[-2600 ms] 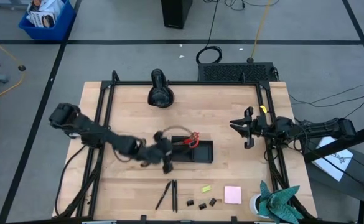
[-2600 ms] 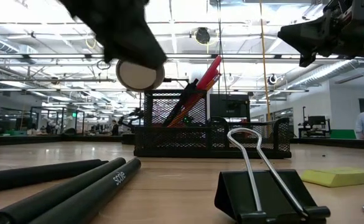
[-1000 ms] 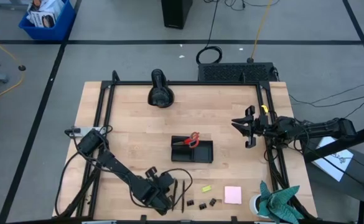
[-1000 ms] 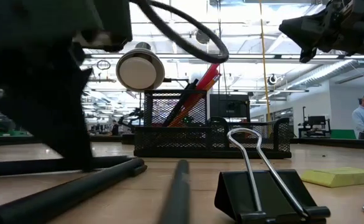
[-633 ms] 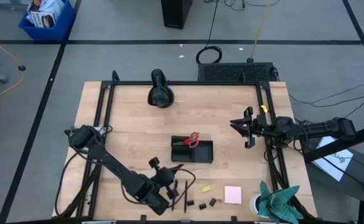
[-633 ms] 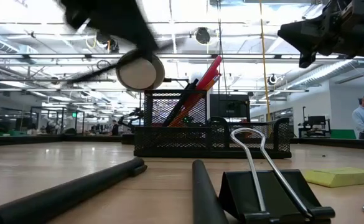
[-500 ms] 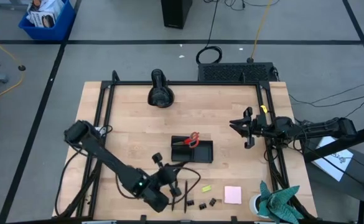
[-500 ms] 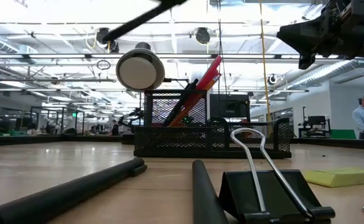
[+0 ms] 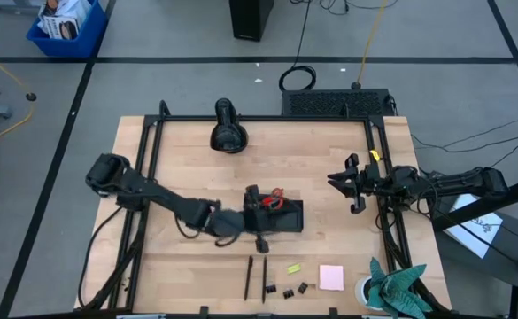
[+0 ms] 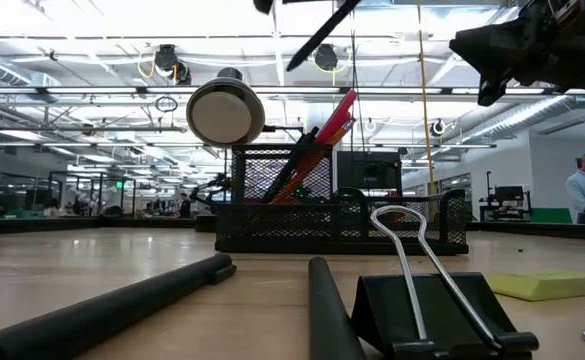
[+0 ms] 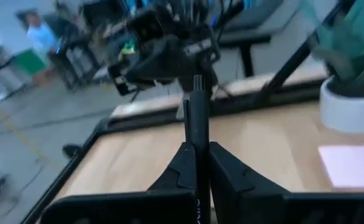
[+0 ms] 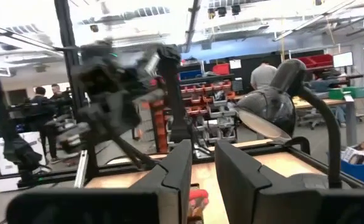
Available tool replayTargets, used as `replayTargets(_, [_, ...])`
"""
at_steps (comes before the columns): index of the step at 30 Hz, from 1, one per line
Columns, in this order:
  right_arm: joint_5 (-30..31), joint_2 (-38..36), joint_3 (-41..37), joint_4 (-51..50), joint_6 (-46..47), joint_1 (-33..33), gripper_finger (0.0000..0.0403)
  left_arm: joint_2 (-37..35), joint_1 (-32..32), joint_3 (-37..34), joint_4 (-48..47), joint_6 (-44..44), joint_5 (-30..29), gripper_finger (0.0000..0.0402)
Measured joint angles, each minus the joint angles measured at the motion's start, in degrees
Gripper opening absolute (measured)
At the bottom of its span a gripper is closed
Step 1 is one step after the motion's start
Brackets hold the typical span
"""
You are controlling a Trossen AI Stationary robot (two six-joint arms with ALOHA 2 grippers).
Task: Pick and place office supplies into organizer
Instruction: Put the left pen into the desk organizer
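My left gripper [image 9: 251, 215] hovers at the left end of the black organizer [image 9: 285, 215], above the table, shut on a black pen [image 11: 197, 118]. The low view shows that pen [image 10: 322, 30] slanted high over the organizer [image 10: 342, 215]. Red-handled scissors [image 9: 274, 197] stand in the organizer. Two more black pens [image 9: 256, 279] lie near the front edge, beside tiny binder clips [image 9: 287, 291], a yellow-green piece [image 9: 293, 268] and a pink pad [image 9: 331, 277]. My right gripper [image 9: 351, 183] waits open at the table's right. My left gripper pinches the pen's rear part [image 11: 198, 158] between its two fingers [image 11: 222, 171]. The pen lies along the fingers and sticks out well past their tips, toward the table's right. The fingers come nearly level from the left. The pen is lifted clear.
A black rounded device [image 9: 228, 128] stands at the far middle. A teal-green plant in a white pot [image 9: 390, 285] sits at the front right corner. A black frame rail [image 9: 152, 142] runs around the table. Bare wood lies between the organizer and the device.
My left gripper has risen from the pens at the near edge and gone toward the far edge and right to the organizer. It has tipped from pointing down to nearly level, carrying one black pen lifted clear. The other two pens stay on the table.
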Motion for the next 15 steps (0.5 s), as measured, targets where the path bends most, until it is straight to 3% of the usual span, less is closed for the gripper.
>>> replayTargets(7, [-0.03,-0.04,0.00,0.64,-1.72,0.00,0.0063,-3.68,5.73,-19.35,30.35,-2.15,9.57,0.0018])
replayTargets(11, [0.14,-0.02,0.00,0.76,-3.66,0.00,0.0063,-2.75,8.70,-24.59,35.43,-6.54,11.61,0.0007])
replayTargets(15, [0.26,-0.02,0.00,1.17,-3.84,-0.02,0.0063,-0.59,9.49,-25.01,37.29,-6.87,13.13,0.0008])
